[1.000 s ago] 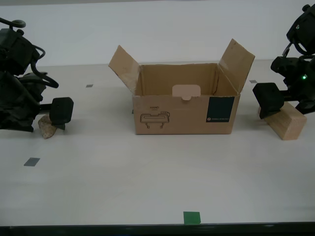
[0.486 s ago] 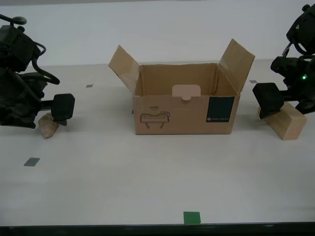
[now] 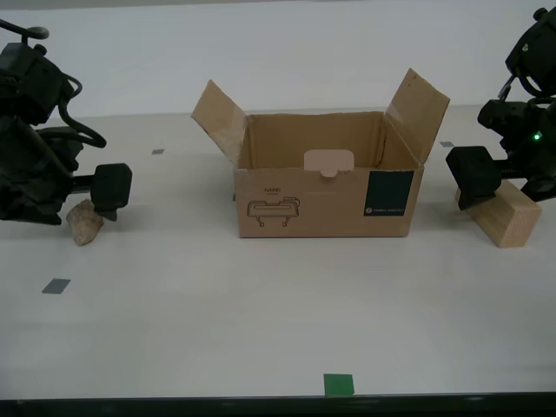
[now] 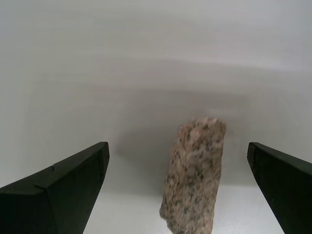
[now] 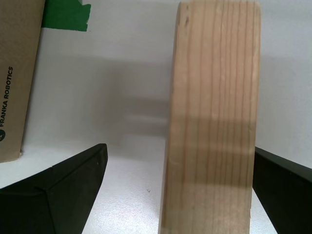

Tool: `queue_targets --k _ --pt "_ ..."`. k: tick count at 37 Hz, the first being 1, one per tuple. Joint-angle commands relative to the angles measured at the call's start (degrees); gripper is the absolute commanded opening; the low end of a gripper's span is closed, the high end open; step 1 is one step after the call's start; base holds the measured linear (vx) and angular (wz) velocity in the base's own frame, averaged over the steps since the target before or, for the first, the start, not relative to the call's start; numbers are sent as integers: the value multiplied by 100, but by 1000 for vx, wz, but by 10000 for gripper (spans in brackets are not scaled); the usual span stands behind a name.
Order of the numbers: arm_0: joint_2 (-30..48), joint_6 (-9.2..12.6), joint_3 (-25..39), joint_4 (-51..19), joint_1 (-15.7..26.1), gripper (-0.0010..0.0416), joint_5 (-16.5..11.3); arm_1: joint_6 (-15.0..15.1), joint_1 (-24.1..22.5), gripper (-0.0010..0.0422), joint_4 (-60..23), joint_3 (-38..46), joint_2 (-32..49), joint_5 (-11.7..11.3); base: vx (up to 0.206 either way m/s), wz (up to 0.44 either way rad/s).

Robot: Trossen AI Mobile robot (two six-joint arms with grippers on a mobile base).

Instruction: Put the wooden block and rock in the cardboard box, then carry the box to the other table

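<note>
The cardboard box stands open, flaps up, mid-table, and its visible inside looks empty. At the exterior view's left the rock lies on the table. My second gripper is low over it and open, and the rock stands between the spread fingers, touching neither. At the exterior view's right lies the wooden block. My first gripper is open around it. The block fills much of the gap and sits close against one finger. A corner of the box shows beside it.
The table is smooth and cream, with grey tape squares and a green tape square near its front edge. A green tape piece lies beyond the block. Both arms' dark bodies flank the box.
The second arm has lifted slightly and its gripper has shifted a little over the rock. The first arm, the block and the box have not moved.
</note>
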Motion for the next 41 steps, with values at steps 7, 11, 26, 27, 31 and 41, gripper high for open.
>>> queue_targets --k 7,11,26,27,31,41 --pt "4 -9 -2 17 0 385 -13 -35 0 389 0 -61 4 -22 0 0" --pt "4 -4 -2 17 0 384 -13 -35 0 389 7 -61 4 -22 0 0" --pt "4 136 -4 -31 0 348 -17 -35 0 389 -2 -61 4 -22 0 0" --pt "4 142 -4 -28 0 342 -15 -35 0 389 -2 -61 4 -22 0 0" --pt "4 181 -4 -28 0 310 -17 -37 0 389 -7 -61 4 -22 0 0" --pt "4 245 -4 -26 0 202 -15 -94 0 294 -122 -61 4 -22 0 0"
